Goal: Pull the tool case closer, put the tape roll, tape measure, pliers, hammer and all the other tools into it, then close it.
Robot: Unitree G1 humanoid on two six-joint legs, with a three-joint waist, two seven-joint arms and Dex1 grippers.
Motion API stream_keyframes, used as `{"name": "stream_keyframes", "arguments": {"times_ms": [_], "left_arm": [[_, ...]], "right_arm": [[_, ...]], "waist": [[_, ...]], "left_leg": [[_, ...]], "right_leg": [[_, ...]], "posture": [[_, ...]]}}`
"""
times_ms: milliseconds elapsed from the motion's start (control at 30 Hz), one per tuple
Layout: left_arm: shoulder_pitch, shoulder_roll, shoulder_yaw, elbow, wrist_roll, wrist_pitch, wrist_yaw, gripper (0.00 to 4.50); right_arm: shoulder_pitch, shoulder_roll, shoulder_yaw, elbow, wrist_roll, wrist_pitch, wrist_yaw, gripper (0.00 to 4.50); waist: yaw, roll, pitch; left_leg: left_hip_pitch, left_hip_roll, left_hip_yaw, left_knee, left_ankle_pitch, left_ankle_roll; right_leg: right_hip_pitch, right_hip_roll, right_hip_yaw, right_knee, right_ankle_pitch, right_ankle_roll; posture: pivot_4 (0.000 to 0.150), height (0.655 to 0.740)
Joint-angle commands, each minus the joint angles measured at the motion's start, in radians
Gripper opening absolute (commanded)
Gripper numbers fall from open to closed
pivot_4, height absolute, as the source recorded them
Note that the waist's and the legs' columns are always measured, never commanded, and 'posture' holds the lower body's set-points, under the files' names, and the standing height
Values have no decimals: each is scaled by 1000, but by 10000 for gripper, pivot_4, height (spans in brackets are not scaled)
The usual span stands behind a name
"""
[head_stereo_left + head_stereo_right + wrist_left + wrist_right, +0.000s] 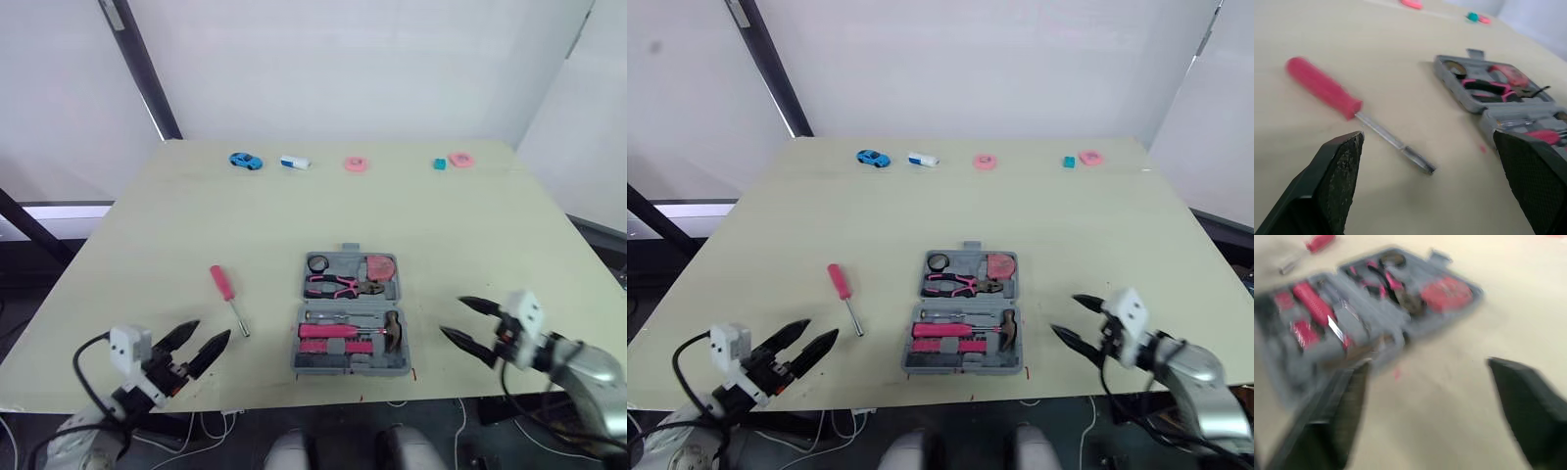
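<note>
Head view, left tool [211,331]: released, its two black fingers spread apart, low over the near edge of the pale counter [176,225].
Head view, right tool [452,316]: released too, fingers spread and aimed toward the case.
Head view, tool case [338,262]: grey, lying open and flat between the two tools, a little nearer the right one.
Head view, case contents: in the half farther from the tools, a black tape roll [317,262], pink-handled pliers [338,286] and a pink tape measure [380,268]. In the nearer half, a hammer [392,331] beside a pink-handled piece.
Head view, screwdriver [226,294]: red handle, loose on the counter – just ahead of the left tool, between it and the case, touching neither.
Head view, far edge: a blue toy car [246,161] and a pink ring [357,164], well away from both tools.
Left wrist view, screwdriver: lies ahead of the parted fingers, metal tip pointing back toward the tool.
Left wrist view, tool case: open, beyond the screwdriver.
Right wrist view, tool case: open and blurred – off to the upper left, partly behind the left finger.
</note>
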Motion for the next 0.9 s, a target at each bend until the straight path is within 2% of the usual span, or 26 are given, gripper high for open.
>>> {"name": "stream_keyframes", "arguments": {"times_ms": [33, 167, 300, 567, 700, 900], "left_arm": [[23, -1, 39, -17, -14, -4, 14, 45000], [29, -1, 40, -35, -20, 10, 34, 45000], [11, -14, 33, -114, -8, 27, 116, 45000], [-125, -38, -25, -272, -1, 234, 409, 45000], [-200, -37, -55, -310, 44, 366, 578, 45000], [-330, -61, -86, -296, 101, 491, 752, 45000]], "right_arm": [[53, -28, -85, -20, 43, -36, 31, 44694], [67, -31, -99, -14, 50, -47, 39, 44694], [25, -22, -60, -79, 64, -11, 27, 44694], [-148, 5, 133, -268, 87, 113, 18, 44694], [-254, 34, 205, -299, 90, 158, 6, 44694], [-367, 60, 276, -307, 86, 193, 13, 44694]], "waist": [[-4, 0, 0], [-5, 0, 0], [-5, 0, 0], [-3, 0, 0], [-3, 0, 0], [-2, -1, 1]], "left_leg": [[0, 0, 0, -1, 0, 0], [2, 0, -2, -1, 0, 0], [1, 0, -4, -1, 0, 0], [0, 0, -5, -1, 0, 0], [0, 0, -5, -1, 0, 0], [0, -1, -4, -1, 0, 0]], "right_leg": [[0, 0, 1, -1, 0, 0], [0, 0, 1, -1, 0, 1], [0, 0, 1, -1, 0, 1], [0, 0, 1, 0, 1, -1], [0, 1, 1, 0, 2, -3], [0, 1, 0, 0, 3, -2]], "posture": [[1500, 7400], [1500, 7400], [1500, 7400], [1500, 7400], [1500, 7400], [1500, 7400]]}}
